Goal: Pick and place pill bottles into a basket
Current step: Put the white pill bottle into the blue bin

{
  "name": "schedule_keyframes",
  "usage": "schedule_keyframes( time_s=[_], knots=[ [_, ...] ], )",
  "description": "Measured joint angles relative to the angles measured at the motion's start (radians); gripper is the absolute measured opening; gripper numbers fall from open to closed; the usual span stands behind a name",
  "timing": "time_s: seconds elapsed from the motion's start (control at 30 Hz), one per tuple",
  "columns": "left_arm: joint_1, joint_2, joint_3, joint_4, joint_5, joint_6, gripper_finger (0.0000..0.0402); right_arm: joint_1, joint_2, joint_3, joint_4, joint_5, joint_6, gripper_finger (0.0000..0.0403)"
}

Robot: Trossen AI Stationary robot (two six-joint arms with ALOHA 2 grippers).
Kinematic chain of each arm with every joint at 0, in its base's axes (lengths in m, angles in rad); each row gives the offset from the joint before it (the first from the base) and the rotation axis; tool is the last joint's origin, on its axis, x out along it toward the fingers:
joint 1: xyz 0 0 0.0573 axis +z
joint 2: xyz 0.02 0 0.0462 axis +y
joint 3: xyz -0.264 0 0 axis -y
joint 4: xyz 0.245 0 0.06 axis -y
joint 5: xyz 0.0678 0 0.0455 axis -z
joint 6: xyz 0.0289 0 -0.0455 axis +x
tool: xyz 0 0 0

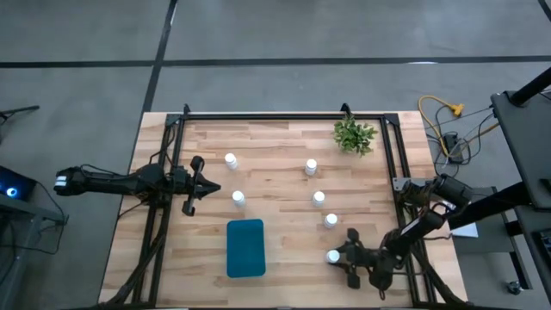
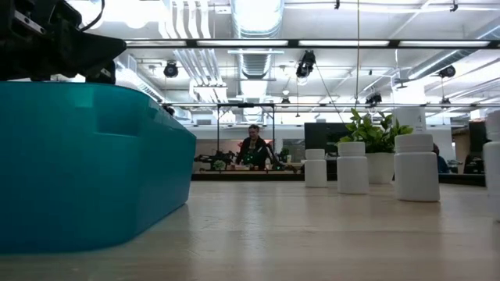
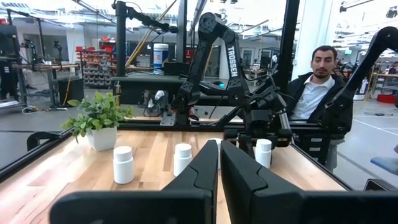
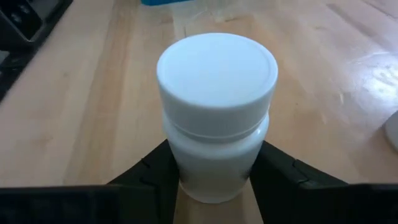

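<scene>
Six white pill bottles show in the high view. Five stand upright on their bases on the wooden table: (image 1: 231, 160), (image 1: 238, 198), (image 1: 311, 166), (image 1: 318, 198), (image 1: 331, 220). The sixth bottle (image 1: 332, 256) stands between the fingers of my right gripper (image 1: 337, 257) near the table's near right. The teal basket (image 1: 245, 248) rests flat on the table at the near middle and looms at the left of the low view (image 2: 78, 164). My left gripper (image 1: 205, 186) is shut and empty, hovering at the table's left between two bottles, and also shows in its wrist view (image 3: 219, 168). My right gripper is part open around the bottle's body (image 4: 186, 168), one finger (image 4: 155, 171) on each opposite side. The fingers come low from the table's right side. The bottle is upright; whether its base is on the table, I cannot tell.
A small green plant (image 1: 355, 135) in a white pot stands at the far right corner. Black frame rails (image 1: 284, 117) run along the table's far, left and right sides. A person (image 3: 314, 81) sits beyond the table's right side. Bare wood lies between the basket and the bottles.
</scene>
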Motion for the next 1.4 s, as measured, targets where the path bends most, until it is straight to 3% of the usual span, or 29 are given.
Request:
schedule_keyframes(
  time_s=[0.47,0.77,0.9,1.23,1.4],
  knots=[
    [0.0,0.013,0.0,0.0,-0.009,-0.057,0.0,-0.144,-0.163,0.044,-0.013,-0.043,-0.462,0.0146],
    [0.0,0.035,0.0,0.004,-0.058,-0.057,0.0,-0.267,-0.264,0.149,-0.288,-0.041,-0.701,0.0145],
    [0.0,0.037,0.0,0.035,-0.058,-0.056,0.0004,-0.322,-0.266,0.188,-0.319,-0.04,-0.797,0.0145],
    [0.0,0.065,0.0,0.084,-0.1,-0.055,0.0094,-0.428,-0.264,0.227,-0.319,-0.032,-0.946,0.0139],
    [0.0,0.097,0.0,0.144,-0.189,-0.086,0.0135,-0.48,-0.264,0.252,-0.319,0.103,-1.069,0.0139]
  ],
)
